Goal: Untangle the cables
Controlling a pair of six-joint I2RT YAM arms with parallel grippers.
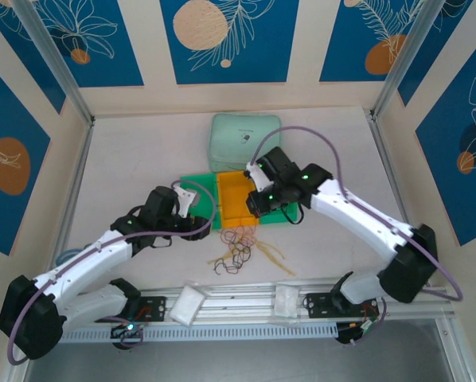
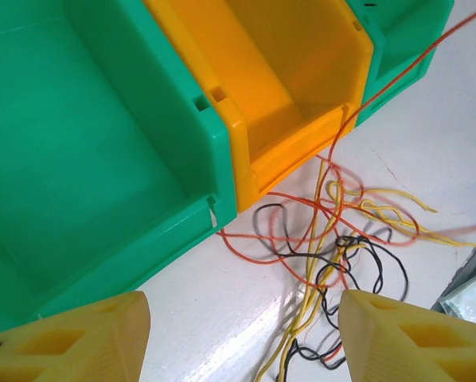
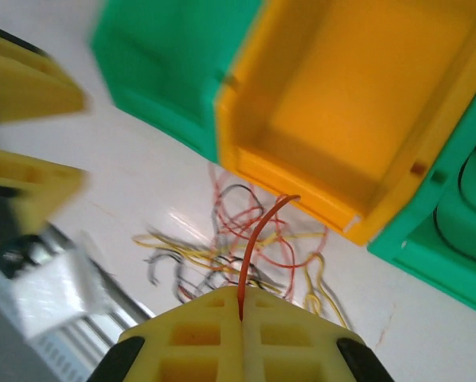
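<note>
The right gripper (image 3: 242,309) has its yellow fingers (image 3: 190,338) pressed together on one orange cable (image 3: 258,239). This cable stands up from the seam between them and bends over toward the front lip of the orange bin (image 3: 357,95). In the left wrist view it runs as a taut line from the heap, past the bin's near corner, up to the top right edge. The left gripper (image 2: 242,318) is spread wide, its two yellow fingers (image 2: 79,338) far apart, with the table (image 2: 198,318) and the nearest strands of the heap showing in the gap. Most of the other cables (image 2: 333,239) lie on the table as a loose knot of yellow, orange and black loops just in front of the orange bin, and one orange loop ends just beside the corner of a green bin (image 2: 87,159). That green bin stands against one side of the orange bin, and a second green bin (image 2: 397,40) stands against the other. From above, the heap lies between the two arms, nearer the base rail than the bins are.
</note>
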